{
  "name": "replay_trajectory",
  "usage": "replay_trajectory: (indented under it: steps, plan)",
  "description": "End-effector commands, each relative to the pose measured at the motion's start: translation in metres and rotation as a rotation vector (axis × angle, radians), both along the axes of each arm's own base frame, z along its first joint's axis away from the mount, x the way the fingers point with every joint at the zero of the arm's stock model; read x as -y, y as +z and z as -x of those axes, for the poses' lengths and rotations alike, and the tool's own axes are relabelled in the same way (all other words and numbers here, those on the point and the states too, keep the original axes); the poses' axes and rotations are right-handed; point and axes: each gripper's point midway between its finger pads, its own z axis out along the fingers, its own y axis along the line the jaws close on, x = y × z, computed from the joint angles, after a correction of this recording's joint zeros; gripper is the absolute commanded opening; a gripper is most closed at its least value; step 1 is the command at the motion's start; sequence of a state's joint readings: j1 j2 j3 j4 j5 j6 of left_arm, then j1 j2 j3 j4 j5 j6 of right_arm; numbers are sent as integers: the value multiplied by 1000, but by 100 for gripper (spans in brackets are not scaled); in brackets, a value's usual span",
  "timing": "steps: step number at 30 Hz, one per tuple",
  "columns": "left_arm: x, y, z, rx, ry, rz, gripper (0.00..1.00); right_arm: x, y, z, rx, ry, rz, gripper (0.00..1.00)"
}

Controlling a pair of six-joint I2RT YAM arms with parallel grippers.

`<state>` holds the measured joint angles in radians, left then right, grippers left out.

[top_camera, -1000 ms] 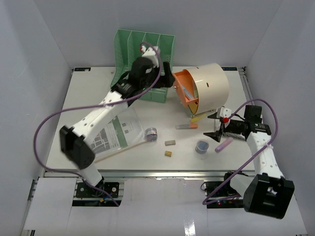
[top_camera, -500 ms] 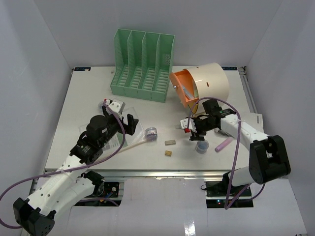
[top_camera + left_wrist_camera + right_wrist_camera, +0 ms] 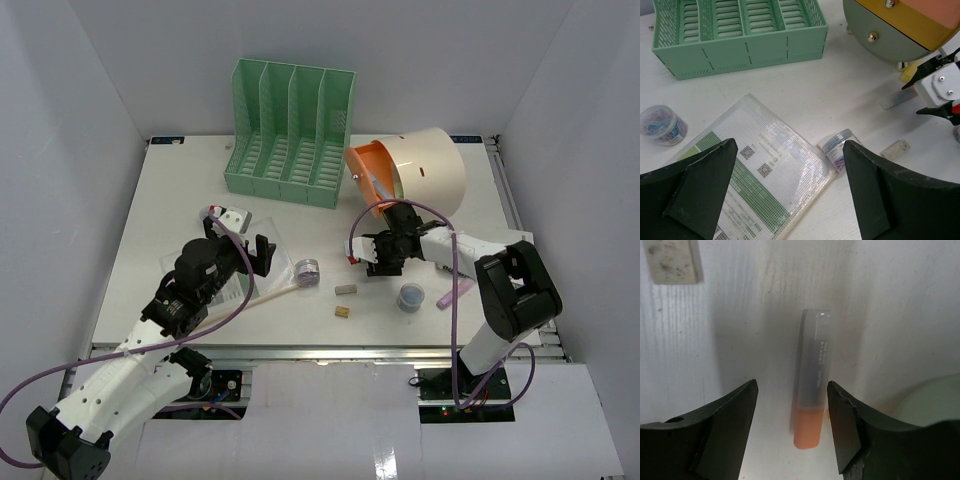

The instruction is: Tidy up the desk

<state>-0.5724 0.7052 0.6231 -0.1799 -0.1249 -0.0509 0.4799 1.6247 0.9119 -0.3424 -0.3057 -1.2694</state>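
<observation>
The left arm (image 3: 118, 382) and the right arm (image 3: 510, 290) are built of white links joined by black, boxy joint housings. A purple cable (image 3: 456, 310) is looped loosely along each. The fingers (image 3: 695, 195) are shaped as matt black wedges.

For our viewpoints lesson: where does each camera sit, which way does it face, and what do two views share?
Top external: above and behind the arms, looking down on the desk; left gripper and right gripper show.
Left wrist: on the left arm, facing forward over the mesh pouch to the green rack; fingers show.
Right wrist: on the right arm, facing straight down at the orange highlighter between its fingers.
Shared: top and left wrist show rack, pouch.
</observation>
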Motion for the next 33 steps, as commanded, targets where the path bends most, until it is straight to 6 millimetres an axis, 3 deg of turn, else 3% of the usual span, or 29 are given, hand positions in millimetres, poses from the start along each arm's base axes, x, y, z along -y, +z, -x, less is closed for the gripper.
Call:
replay_trajectory:
  steps: [1, 10, 15, 17, 23, 28, 31, 33]
  plan:
    - [-4, 20, -2, 46, 19, 13, 98, -7, 6, -22, 58, -36, 18, 64]
    - [-6, 21, -3, 51, 24, 16, 98, -6, -7, -21, -12, -33, 75, 62]
    - [-7, 23, -2, 56, 28, 16, 98, -2, -23, 6, -156, 25, 124, 50]
    - [-7, 23, -2, 57, 27, 15, 98, 2, -31, 27, -223, 73, 151, 46]
    - [-7, 24, -1, 58, 23, 19, 98, 10, -38, 56, -272, 104, 172, 36]
    - [-8, 25, -1, 61, 27, 20, 98, 5, -28, 62, -249, 86, 125, 20]
    - [-8, 24, -2, 59, 29, 18, 98, -7, -1, 57, -212, 64, 41, 14]
    - [-8, 24, -2, 58, 31, 18, 98, -21, 28, 53, -200, 53, -38, 10]
